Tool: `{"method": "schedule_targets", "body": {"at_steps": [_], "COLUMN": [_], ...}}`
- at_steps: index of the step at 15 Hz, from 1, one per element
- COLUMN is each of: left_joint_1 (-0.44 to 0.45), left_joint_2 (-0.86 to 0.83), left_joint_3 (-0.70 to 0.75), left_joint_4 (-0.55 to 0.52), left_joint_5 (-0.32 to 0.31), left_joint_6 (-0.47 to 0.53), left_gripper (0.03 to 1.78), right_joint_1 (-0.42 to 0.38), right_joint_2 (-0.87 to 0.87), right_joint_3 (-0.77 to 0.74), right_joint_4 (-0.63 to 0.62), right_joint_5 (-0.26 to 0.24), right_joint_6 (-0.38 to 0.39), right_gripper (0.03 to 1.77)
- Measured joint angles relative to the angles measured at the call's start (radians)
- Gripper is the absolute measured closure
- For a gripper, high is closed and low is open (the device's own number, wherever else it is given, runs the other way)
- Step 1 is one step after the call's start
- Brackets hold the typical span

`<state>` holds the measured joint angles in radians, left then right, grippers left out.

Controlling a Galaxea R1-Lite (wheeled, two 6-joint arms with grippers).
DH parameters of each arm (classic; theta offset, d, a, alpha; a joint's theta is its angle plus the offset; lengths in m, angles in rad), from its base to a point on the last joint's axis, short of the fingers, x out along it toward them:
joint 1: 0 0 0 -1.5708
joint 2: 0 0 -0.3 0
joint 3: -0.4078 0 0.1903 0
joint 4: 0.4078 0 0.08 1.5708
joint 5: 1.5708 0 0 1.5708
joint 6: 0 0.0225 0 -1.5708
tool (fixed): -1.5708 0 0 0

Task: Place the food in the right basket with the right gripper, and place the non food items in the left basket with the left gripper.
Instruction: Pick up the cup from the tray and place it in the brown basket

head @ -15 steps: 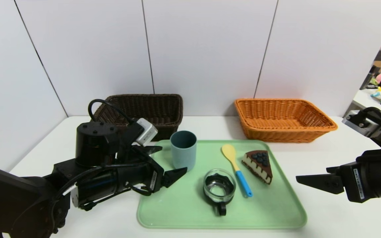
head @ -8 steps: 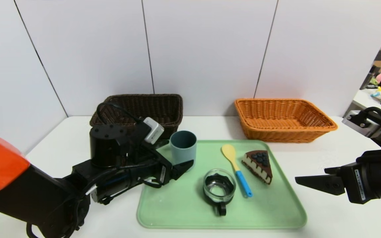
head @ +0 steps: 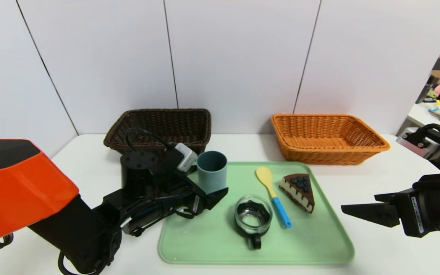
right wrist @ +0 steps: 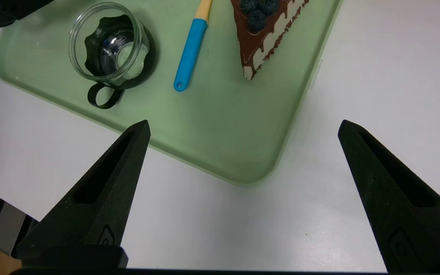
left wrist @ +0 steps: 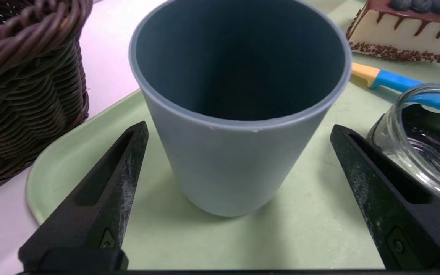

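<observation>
On the white bench (head: 357,183) a green tray (head: 319,236) sits at the near middle, with a brown basket (head: 159,124) at the far left and an orange basket (head: 327,137) at the far right. The left claw (left wrist: 235,164) is spread wide around the blue cup (head: 211,172) standing in the tray's far-left corner, fingers clear of its wall. The right claw (right wrist: 243,168) hangs spread over the bench off the tray's near-right corner. A glass jar (head: 253,215), a spoon (head: 273,196) and a cake slice (head: 299,191) lie on the tray.
</observation>
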<state>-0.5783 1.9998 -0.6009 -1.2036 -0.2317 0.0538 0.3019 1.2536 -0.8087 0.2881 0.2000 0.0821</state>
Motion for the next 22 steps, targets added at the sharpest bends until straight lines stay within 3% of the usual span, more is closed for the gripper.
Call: {"method": "schedule_targets", "body": {"at_steps": [14, 15, 17, 18, 22], "left_joint_1": [-0.022, -0.022, -0.021, -0.022, -0.022], "left_joint_2": [0.049, 0.049, 0.050, 0.050, 0.049], "left_joint_3": [-0.120, -0.124, -0.128, -0.128, -0.127], "left_joint_4": [0.018, 0.025, 0.025, 0.024, 0.022], "left_joint_5": [0.003, 0.003, 0.004, 0.005, 0.004], "left_joint_6": [0.005, 0.004, 0.005, 0.004, 0.004], "left_gripper": [0.12, 0.15, 0.51, 0.61, 0.64], "right_joint_1": [-0.002, -0.002, -0.006, -0.009, -0.011], "right_joint_2": [-0.014, -0.014, -0.014, -0.014, -0.014], "right_joint_3": [0.003, 0.003, -0.003, -0.005, -0.006], "right_joint_4": [-0.004, -0.005, -0.006, -0.008, -0.008], "right_joint_5": [-0.001, -0.001, 0.000, 0.000, 0.000], "right_joint_6": [0.008, 0.008, 0.007, 0.007, 0.006], "right_gripper": [0.10, 0.10, 0.10, 0.10, 0.10]}}
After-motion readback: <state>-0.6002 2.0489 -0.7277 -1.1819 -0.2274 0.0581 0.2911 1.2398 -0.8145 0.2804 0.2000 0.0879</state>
